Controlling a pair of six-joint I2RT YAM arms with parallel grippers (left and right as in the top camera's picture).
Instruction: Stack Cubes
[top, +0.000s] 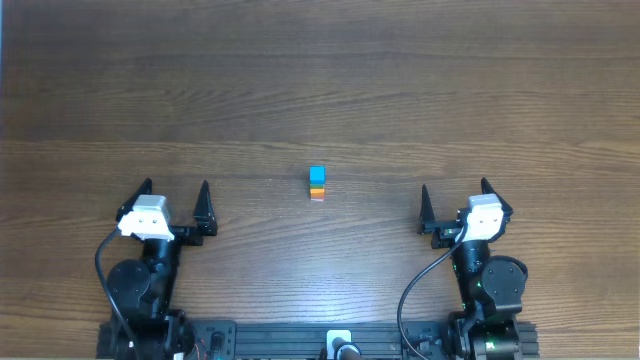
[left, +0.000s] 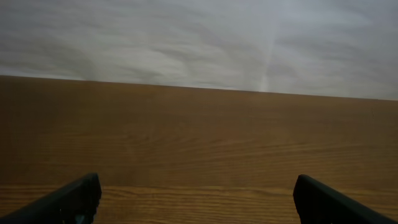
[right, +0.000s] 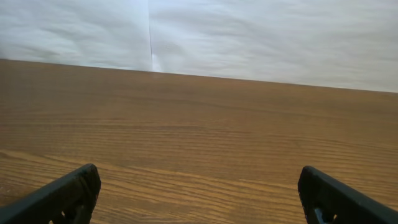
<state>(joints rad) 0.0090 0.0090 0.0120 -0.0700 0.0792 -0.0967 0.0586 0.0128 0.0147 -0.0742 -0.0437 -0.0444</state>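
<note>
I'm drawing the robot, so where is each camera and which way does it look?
Top view: above, facing straight down on the table, blue cube, orange cube, both arms, left claw and right claw.
Left wrist view: on the left wrist, facing low across the table toward a pale wall; its fingers show.
Right wrist view: on the right wrist, facing likewise; its fingers show.
Shared: both wrist views see tabletop and wall.

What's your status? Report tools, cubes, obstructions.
Left tool open, empty. Right tool open, empty. Blue cube stacked on orange cube, mid-table between the arms. No obstruction seen.
</note>
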